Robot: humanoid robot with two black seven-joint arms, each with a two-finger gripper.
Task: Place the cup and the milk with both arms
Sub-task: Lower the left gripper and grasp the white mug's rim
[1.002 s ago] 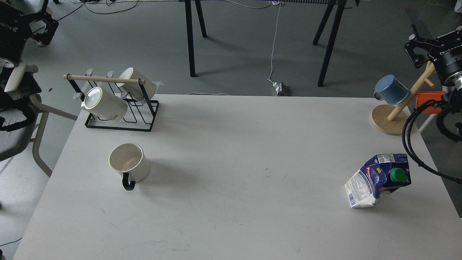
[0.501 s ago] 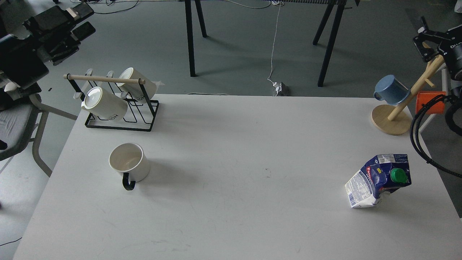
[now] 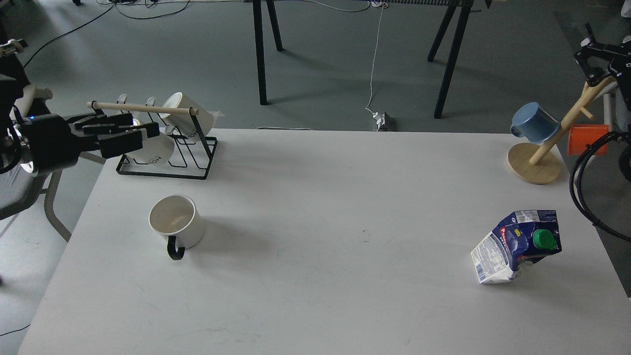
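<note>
- The white cup [image 3: 176,220] stands upright on the bench [image 3: 315,296], just in front of the mug rack [image 3: 162,143].
- The milk carton [image 3: 517,246] stands far right of the rack.
- The left claw [image 3: 135,133] overlaps the rack; its gap cannot be told.
- The right claw [image 3: 599,54] is by the wooden mug tree.

A white cup [image 3: 177,221] with a black handle stands upright and empty on the desk's [image 3: 315,296] left side. A dented blue-and-white milk carton [image 3: 515,245], green cap on, leans at far right.
</note>
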